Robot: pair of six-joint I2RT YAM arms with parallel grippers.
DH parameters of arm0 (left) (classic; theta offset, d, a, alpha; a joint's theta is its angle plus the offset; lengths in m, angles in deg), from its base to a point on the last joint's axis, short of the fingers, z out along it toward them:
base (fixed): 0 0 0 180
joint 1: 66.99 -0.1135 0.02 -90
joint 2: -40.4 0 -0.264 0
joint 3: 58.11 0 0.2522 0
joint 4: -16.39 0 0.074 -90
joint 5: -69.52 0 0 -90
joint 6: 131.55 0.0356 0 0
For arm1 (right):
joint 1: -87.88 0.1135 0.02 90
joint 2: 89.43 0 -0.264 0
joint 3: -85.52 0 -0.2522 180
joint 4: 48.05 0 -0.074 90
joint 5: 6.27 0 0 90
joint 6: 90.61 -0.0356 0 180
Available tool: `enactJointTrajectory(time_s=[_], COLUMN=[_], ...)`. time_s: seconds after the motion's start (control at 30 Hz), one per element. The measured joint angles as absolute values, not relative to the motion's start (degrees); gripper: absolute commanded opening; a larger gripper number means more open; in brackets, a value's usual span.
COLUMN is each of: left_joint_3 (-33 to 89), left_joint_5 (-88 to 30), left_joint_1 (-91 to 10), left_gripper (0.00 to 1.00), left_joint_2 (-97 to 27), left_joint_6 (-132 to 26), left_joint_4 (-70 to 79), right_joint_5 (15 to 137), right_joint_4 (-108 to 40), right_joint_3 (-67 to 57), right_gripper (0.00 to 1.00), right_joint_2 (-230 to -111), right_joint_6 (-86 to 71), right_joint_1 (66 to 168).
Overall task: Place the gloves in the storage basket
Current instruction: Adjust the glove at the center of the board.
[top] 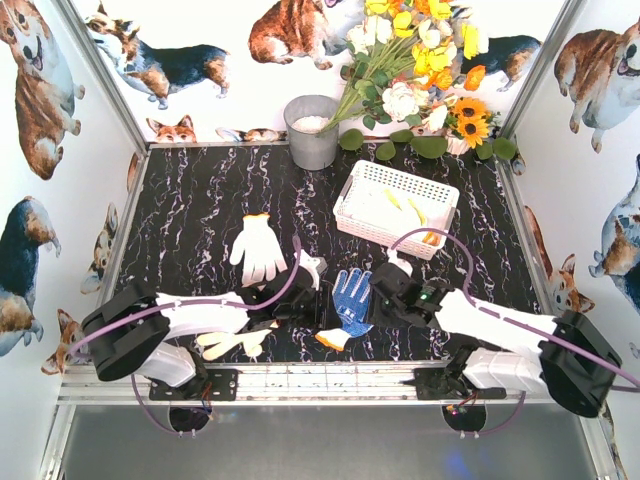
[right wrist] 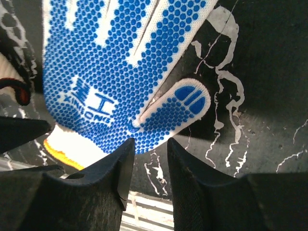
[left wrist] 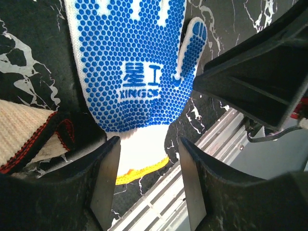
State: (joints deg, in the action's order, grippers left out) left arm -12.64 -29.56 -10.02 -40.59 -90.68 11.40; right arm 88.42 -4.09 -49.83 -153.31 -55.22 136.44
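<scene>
Near the front edge of the black marbled table (top: 190, 220), between the two grippers, a white knit glove (top: 352, 297) is laid flat, its palm covered in blue dots and its cuff edged in yellow. The left gripper (left wrist: 149, 159) is held low, fingers partly apart astride the cuff. The right gripper (right wrist: 150, 144) is set at the thumb-side edge, fingers narrowly parted. The storage basket (top: 385, 235) is seen well behind.

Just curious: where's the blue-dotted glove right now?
Seen from above, the blue-dotted glove lies near the table's front edge, between the left gripper and the right gripper.
</scene>
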Motion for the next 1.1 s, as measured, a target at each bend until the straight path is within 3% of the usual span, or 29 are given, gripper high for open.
enactJointTrajectory(time_s=[0.3, 0.63, 0.9, 1.1], left_joint_3=[-12.5, -12.5, -12.5, -11.5], left_joint_5=[-28.7, -31.2, -31.8, -28.1], left_joint_1=[-9.5, -9.4, -8.7, -8.7], left_gripper=[0.37, 0.39, 0.58, 0.85], left_joint_2=[-42.5, -49.5, -51.6, -41.9], left_joint_6=[-91.0, -94.0, -96.7, -94.0], left_joint_4=[11.5, 21.8, 29.7, 21.0], right_joint_5=[88.8, 89.9, 88.4, 82.1], right_joint_4=[-7.3, -12.3, -9.4, -7.7], right_joint_3=[-49.7, -49.6, -48.9, -48.9], right_gripper=[0.30, 0.29, 0.46, 0.48], right_joint_2=[-159.2, -160.8, -158.4, -150.0], right_joint_6=[-54.9, -51.3, -46.3, -46.0], right_joint_1=[136.0, 130.1, 126.0, 126.0])
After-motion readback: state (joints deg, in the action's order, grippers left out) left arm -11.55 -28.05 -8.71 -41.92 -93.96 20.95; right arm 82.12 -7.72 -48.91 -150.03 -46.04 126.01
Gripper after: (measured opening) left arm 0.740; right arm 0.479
